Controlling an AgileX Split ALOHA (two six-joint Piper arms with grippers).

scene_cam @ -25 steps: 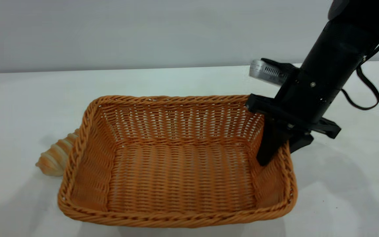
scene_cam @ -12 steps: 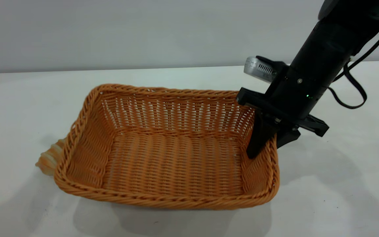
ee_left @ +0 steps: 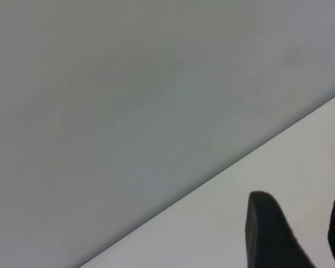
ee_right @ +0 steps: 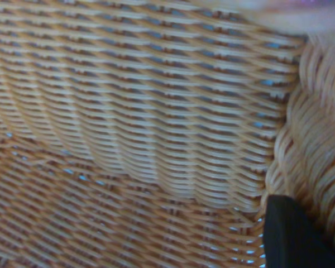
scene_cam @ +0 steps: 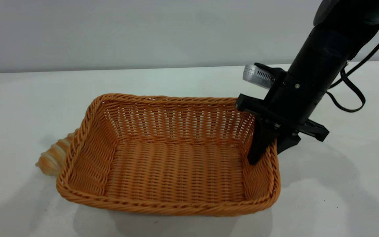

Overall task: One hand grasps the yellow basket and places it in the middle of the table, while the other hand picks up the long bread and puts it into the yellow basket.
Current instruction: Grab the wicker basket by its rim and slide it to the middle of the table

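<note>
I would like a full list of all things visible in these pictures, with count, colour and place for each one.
basket: one, orange-tan wicker, on the table near the middle, nothing inside it.
bread: one, golden-brown with pale ridges, on the table at the basket's left side, partly hidden behind its rim.
table: one, white, under everything.
wall: one, grey, behind the table.
cable: one, black, hanging from the right arm.
right hand: one, black, shut on the basket's right rim, one finger inside and one outside.
left hand: one, black, over the bare table near its edge, away from the basket, fingers apart.
</note>
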